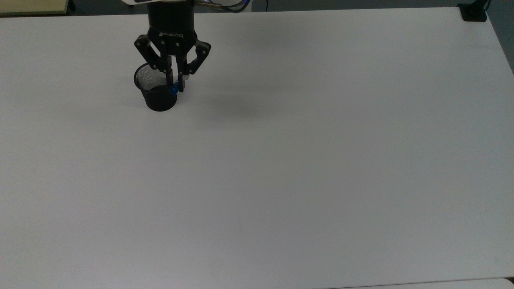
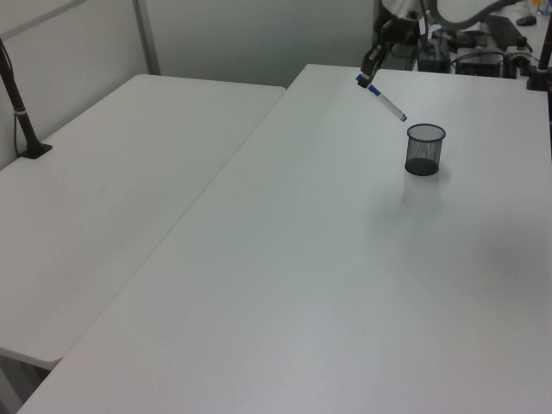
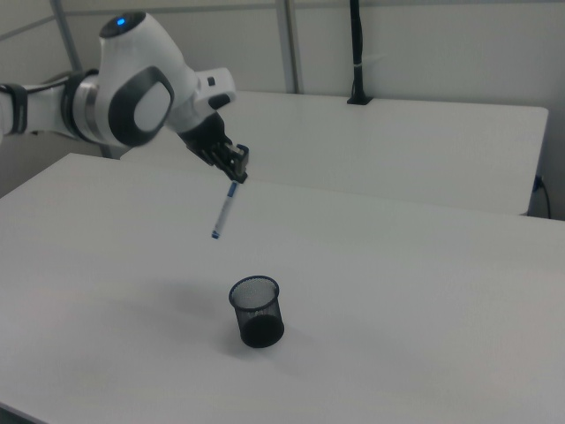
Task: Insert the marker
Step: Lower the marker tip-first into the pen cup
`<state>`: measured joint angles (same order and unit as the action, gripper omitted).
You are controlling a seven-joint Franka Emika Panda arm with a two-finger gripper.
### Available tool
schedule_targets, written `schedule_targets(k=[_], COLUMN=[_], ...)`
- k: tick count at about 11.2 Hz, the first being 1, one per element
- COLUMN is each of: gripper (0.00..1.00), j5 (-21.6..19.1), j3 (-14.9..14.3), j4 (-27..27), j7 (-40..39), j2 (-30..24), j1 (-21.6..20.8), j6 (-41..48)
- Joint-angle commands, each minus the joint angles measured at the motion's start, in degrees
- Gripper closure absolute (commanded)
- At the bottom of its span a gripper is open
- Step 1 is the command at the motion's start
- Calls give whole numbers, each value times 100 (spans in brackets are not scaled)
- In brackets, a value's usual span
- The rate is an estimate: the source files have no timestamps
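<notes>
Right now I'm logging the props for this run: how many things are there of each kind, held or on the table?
Marker: 1, held in the gripper, above the table
Mesh cup: 1, standing on the table
Total: 2
</notes>
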<state>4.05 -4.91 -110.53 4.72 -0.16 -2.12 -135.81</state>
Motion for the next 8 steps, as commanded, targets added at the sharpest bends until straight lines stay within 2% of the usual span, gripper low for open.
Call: schedule_targets(k=[1, 4, 8], gripper=[93, 93, 94], j5=[88, 88, 88], j3=[-378, -432, -669], j4=[-934, -1338, -1427], j7=[-138, -401, -577], j2=[-415, -379, -344], j1=[-35, 62, 193], j6=[-1032, -1246, -1237])
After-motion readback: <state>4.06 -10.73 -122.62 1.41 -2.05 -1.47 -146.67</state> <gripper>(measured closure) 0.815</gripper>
